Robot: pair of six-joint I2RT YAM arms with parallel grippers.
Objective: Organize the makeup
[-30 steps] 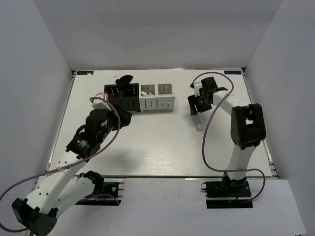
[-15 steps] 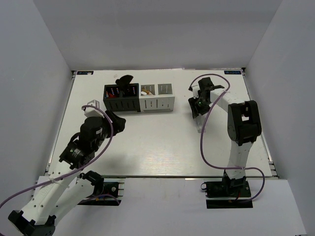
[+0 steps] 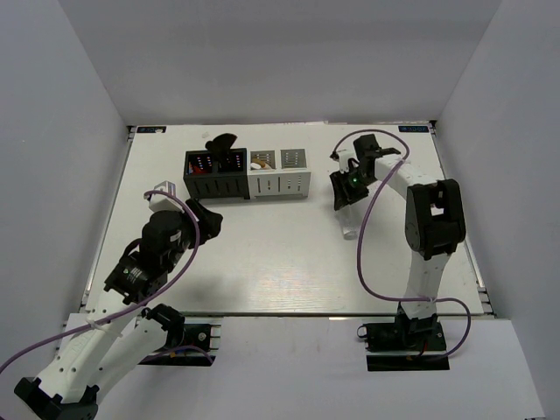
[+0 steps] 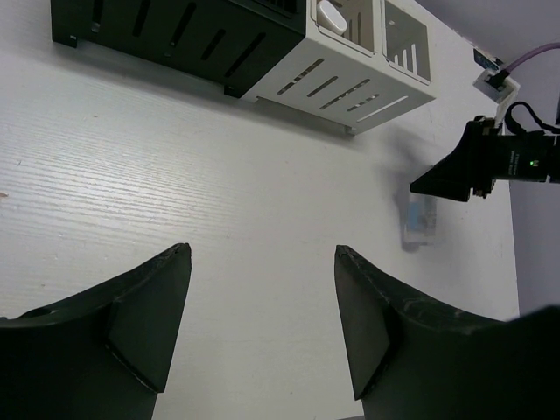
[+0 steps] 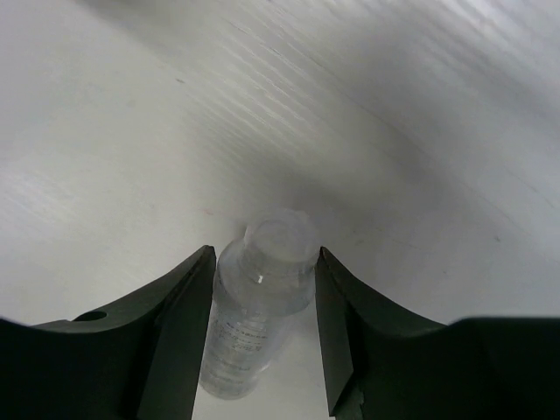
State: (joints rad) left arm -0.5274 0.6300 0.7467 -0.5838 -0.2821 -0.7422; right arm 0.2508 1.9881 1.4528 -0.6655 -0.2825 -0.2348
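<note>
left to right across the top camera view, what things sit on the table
black compartment box → white compartment box → clear bottle

A: Entry one, clear bottle (image 5: 260,297)?
B: Transparent plastic, probably; smooth, faint gloss, frosted cap.
A: Entry two, table (image 4: 175,175)?
B: White, matt, fine wood-like grain.
A: Three, black box (image 4: 175,31) and white box (image 4: 350,83)?
B: Slotted hard plastic, satin finish.
A: Four, right gripper (image 5: 265,254), fingers (image 5: 179,332)?
B: Black plastic, matt, smooth.
</note>
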